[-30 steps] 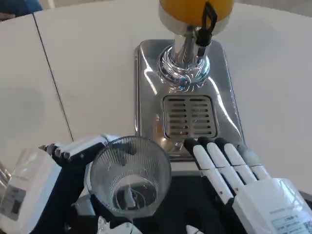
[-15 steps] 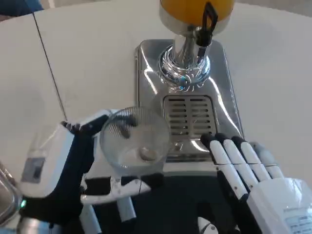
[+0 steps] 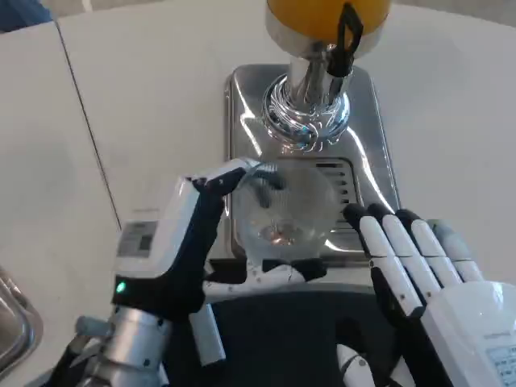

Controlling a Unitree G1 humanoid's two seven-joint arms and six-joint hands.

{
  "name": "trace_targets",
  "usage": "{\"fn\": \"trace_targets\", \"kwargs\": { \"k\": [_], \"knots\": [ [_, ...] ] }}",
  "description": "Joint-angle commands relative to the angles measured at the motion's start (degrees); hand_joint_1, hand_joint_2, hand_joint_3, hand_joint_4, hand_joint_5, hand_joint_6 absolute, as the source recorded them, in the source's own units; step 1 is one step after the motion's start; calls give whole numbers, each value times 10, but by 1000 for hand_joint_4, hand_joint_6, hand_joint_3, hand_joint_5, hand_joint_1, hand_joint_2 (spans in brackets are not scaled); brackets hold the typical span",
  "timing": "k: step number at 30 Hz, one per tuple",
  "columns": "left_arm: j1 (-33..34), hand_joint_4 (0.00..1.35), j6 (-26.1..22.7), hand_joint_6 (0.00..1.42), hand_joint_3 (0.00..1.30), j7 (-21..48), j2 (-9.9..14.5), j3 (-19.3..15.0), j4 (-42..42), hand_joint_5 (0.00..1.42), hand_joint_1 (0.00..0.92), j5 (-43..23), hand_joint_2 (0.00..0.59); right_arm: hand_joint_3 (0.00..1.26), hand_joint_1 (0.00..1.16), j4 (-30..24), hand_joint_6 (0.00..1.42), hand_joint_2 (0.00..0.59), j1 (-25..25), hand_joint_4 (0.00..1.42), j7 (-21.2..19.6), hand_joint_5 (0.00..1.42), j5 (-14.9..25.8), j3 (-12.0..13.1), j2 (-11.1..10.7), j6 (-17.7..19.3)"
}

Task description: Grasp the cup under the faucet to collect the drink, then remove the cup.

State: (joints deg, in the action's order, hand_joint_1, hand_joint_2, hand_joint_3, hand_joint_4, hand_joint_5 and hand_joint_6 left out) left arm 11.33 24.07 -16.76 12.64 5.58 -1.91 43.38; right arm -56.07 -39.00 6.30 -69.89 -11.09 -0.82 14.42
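- Here, the left hand [image 3: 173, 246] gripped a clear glass cup [image 3: 284, 211], with its thumb on the near side of the cup, its fingers round the far side and the white back of the hand turned up and to the left.
- The cup was held over the slotted drain grille [image 3: 339, 173] of the dispenser's shiny steel drip tray [image 3: 242, 105], near the front half of the tray.
- The cup's base hung well above the grille, not touching it.
- The cup's mouth faced up towards the camera, and a small patch of amber colour showed at the bottom of it.
- The black faucet lever [image 3: 347, 36] stood at the front of the orange drink tank [image 3: 322, 16], above the chrome column [image 3: 305, 105], and farther up the picture than the cup.
- The right hand [image 3: 439, 290] hung palm down in the air by the tray's front right corner, just beside the cup, with its fingers straight, apart and holding nothing.
- The fingertips [image 3: 356, 214] of the right hand reached close to the cup's right side; contact could not be judged.
- The dispenser stood on the white table [image 3: 145, 105], and a dark seam ran down the table at the left.
- A curved piece of metal [image 3: 12, 322] showed at the lower left edge.
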Motion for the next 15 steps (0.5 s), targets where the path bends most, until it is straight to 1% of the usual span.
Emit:
{"fn": "trace_targets", "kwargs": {
  "k": [1, 8, 12, 15],
  "knots": [
    [36, 1283, -14, 1424, 1209, -24, -6, 19, -31, 1424, 533, 5, 65, 0, 101, -2, 0, 586, -5, 0, 9, 0, 2, -3, -4, -1],
    [96, 1283, -52, 1424, 1209, -38, -16, 54, -91, 1424, 533, 20, 66, 0, 111, -3, 0, 586, 9, 0, 29, 0, -1, -15, 5, -9],
    [122, 1283, -62, 1424, 1209, -48, -16, 65, -124, 1424, 533, 18, 66, 0, 116, -2, 0, 586, 12, 0, 33, 0, -1, -18, 8, -13],
    [149, 1283, -73, 1424, 1209, -62, -22, 77, -154, 1424, 533, 22, 66, 0, 119, -4, 0, 586, 10, 0, 34, 0, 0, -19, 8, -15]
  ]
}}
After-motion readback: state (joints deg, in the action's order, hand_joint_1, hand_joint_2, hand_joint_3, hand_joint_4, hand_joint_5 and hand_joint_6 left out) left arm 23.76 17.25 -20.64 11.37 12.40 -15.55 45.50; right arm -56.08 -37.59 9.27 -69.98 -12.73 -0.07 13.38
